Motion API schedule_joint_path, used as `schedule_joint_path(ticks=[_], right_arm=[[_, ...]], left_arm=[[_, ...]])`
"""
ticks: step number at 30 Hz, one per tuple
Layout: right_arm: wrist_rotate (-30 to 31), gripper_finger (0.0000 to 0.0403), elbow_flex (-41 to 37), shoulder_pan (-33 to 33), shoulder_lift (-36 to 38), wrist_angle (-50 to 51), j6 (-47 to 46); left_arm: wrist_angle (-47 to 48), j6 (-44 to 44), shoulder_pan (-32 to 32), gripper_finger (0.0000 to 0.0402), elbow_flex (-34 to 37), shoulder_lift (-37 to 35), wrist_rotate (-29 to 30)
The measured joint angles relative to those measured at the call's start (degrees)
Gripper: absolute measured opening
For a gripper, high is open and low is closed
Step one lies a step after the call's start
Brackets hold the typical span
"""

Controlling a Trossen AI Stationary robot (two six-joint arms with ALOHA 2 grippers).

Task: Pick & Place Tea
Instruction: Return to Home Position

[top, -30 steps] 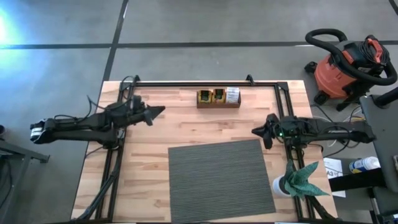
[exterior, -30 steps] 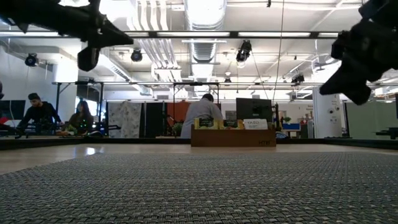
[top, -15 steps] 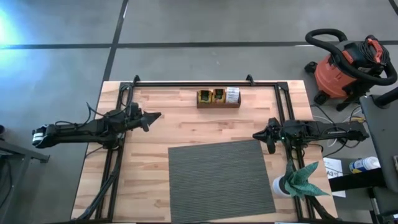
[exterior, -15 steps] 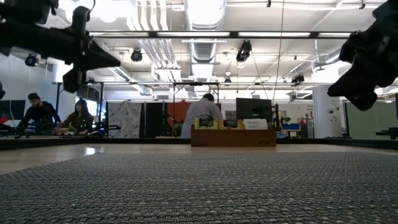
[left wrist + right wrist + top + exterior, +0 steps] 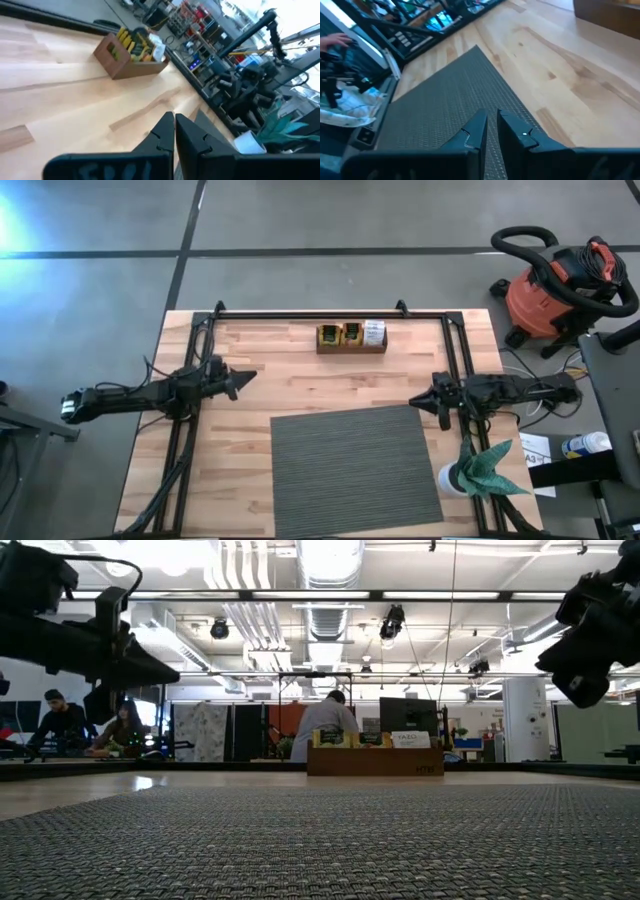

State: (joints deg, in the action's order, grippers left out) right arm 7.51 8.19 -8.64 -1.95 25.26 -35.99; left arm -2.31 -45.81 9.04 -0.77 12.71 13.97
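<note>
tea [image 5: 350, 333] all sits in the wooden tray [image 5: 350, 348], well ahead of both sets of jaws, none between either pair. change over the last second: left gripper [image 5: 248, 371] sinks toward the table, right gripper [image 5: 415, 400] turns slightly, nearly in place, both empty. left jaws pressed together, right jaws all but together with a thin slit, pinching nothing. reads as placing done, arms homing. counts: 1 tray, 3 compartments, 2 showing yellow sachets, 1 white; single sachets can't be counted from here; 0 loose on the grey mat [image 5: 355, 465] or table [image 5: 240, 440]. 2 arms, 1 vacuum [image 5: 555, 290], 1 potted plant [image 5: 478, 468], 3 people beyond the table: person with back turned [image 5: 325, 725] plus two seated [image 5: 65, 720]
</note>
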Motion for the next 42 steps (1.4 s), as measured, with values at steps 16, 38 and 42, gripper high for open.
schedule_joint_path(ticks=[16,38,42], right_arm=[[-0.02,0.0043,-1.16,-1.01,1.99,-1.71,0.00],[0.00,0.0043,-7.54,0.91,1.99,-30.00,0.02],[-0.02,0.0043,-7.56,1.42,1.98,-30.13,0.00]], left_arm=[[-1.69,-0.10,-0.89,0.0011,0.26,-12.64,0.01],[-3.58,-0.49,-1.36,0.0011,0.35,-12.63,0.23],[-3.56,-0.49,-1.40,0.0011,0.36,-12.63,0.27]])
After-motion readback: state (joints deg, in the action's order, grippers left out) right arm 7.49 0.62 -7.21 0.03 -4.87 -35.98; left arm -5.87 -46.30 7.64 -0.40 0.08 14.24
